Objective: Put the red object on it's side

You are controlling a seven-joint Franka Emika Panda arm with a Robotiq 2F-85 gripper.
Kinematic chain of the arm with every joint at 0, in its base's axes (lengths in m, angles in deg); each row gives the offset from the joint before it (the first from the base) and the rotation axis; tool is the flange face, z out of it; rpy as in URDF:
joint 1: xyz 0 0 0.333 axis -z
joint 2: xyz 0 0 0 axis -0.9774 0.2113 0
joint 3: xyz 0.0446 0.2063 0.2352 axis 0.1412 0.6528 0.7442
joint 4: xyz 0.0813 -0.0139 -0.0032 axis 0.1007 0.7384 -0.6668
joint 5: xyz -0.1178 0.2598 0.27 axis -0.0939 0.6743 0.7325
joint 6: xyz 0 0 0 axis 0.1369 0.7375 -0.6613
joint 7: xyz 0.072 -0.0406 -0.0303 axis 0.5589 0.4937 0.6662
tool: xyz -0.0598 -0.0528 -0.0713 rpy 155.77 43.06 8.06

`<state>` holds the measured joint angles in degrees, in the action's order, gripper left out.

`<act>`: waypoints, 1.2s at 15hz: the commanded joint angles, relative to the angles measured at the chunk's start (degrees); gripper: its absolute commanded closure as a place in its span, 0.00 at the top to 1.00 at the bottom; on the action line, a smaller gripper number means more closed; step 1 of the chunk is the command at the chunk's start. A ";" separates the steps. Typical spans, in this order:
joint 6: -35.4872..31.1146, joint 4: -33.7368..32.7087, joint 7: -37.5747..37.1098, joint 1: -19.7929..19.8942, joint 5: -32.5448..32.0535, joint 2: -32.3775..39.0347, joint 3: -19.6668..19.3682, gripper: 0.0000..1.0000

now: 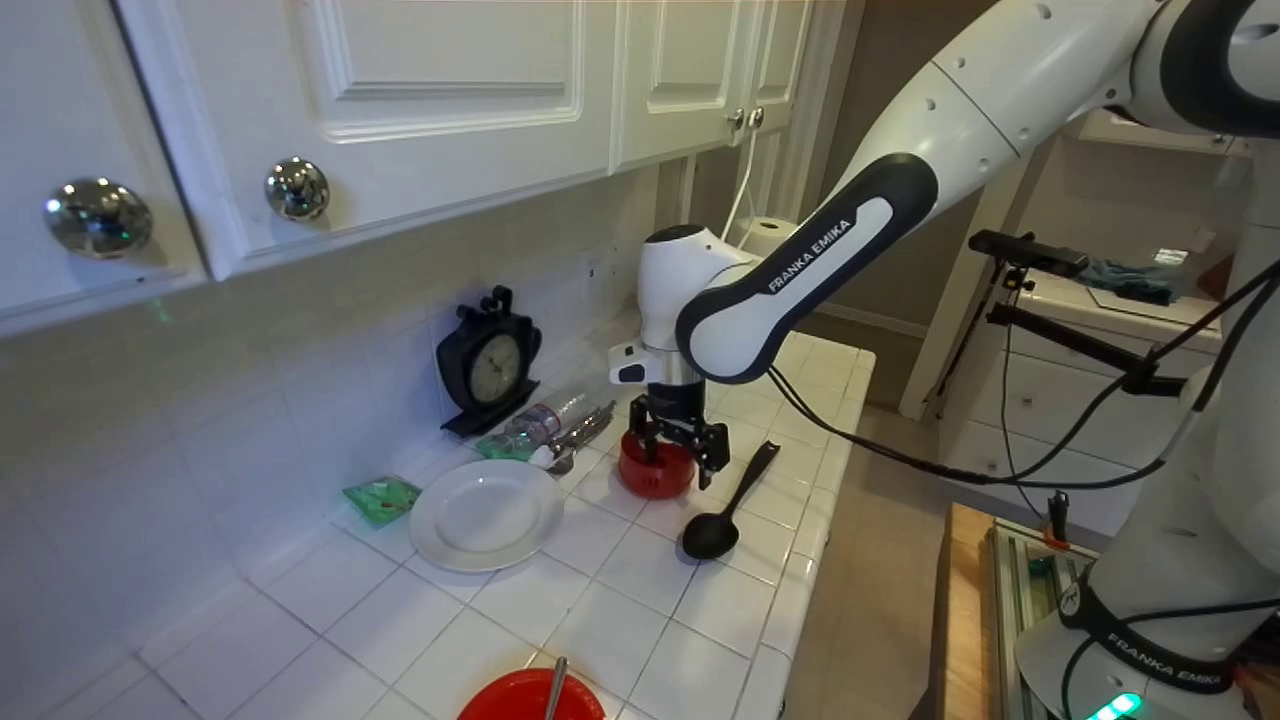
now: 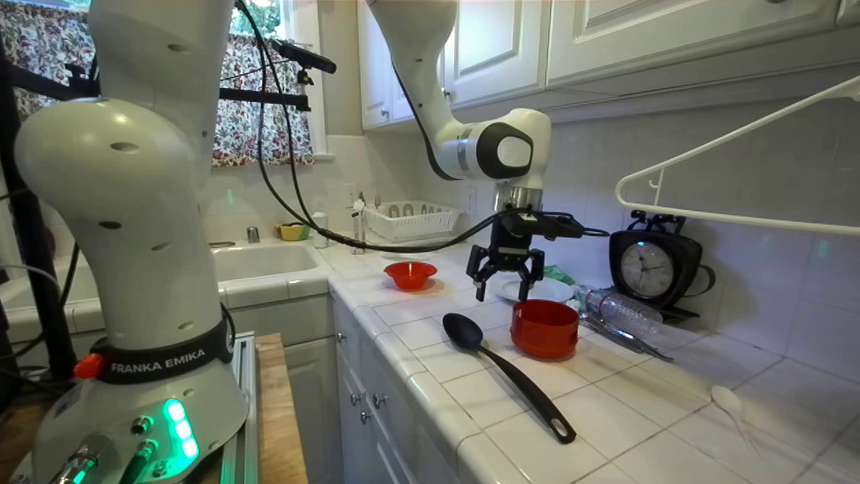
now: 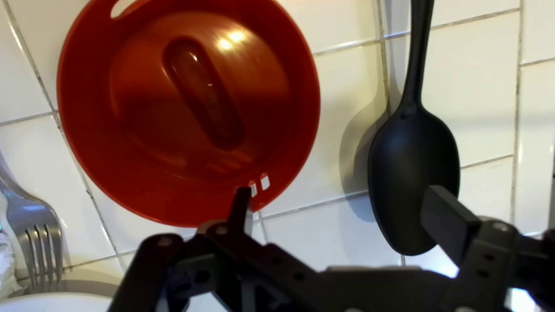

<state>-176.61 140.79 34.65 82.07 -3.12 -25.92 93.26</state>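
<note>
has white panelled wall cabinets (image 1: pixel 460 60) with round, shiny knobs (image 1: pixel 297 188) over a counter (image 1: pixel 625 640) of white tiles (image 3: pixel 347 78) with thin grey grout lines. shows small green glints (image 2: pixel 822 249) on a pale tiled wall (image 1: pixel 250 440) in both exterior views. in an exterior view, has a tan floor (image 1: pixel 875 560), a dim, brownish wall (image 1: pixel 910 270) beside white trim (image 1: pixel 942 355) and, farther back, white drawers (image 1: pixel 1045 390). in an exterior view, includes a white sink (image 2: pixel 269 262), white base cabinets (image 2: pixel 312 403) beneath the counter, and a window (image 2: pixel 287 17) with flowered curtains (image 2: pixel 235 141), bright daylight and green foliage (image 2: pixel 272 20) outside.
</note>
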 commanded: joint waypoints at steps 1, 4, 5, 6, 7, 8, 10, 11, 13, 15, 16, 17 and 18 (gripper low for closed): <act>-0.85 0.10 1.32 -0.40 1.75 0.72 0.10 1.00; -0.32 -0.13 1.35 -0.54 1.49 1.35 0.26 1.00; -0.01 -0.31 1.36 -0.63 1.37 1.55 0.28 1.00; 0.21 -0.53 1.47 -0.66 1.54 1.84 0.41 1.00; 0.48 -0.79 1.49 -0.76 1.54 2.20 0.50 1.00; 0.75 -1.04 1.54 -0.77 1.78 2.57 0.66 1.00; 1.37 -1.53 1.18 -0.94 1.96 3.44 0.81 1.00; 1.52 -1.61 0.69 -1.14 1.64 3.78 0.71 1.00; 1.91 -1.77 -0.15 -1.44 1.21 4.52 0.62 1.00; 2.05 -1.87 -2.65 -2.33 -0.16 5.08 0.08 1.00; 2.16 -1.95 -4.46 -2.86 -0.80 5.29 -0.22 1.00; 2.37 -2.13 -7.78 -3.97 -2.43 5.58 -0.96 1.00; 2.70 -2.32 -10.67 -4.83 -3.46 5.83 -1.41 1.00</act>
<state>-176.01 140.19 31.20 80.13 -3.55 -21.38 93.51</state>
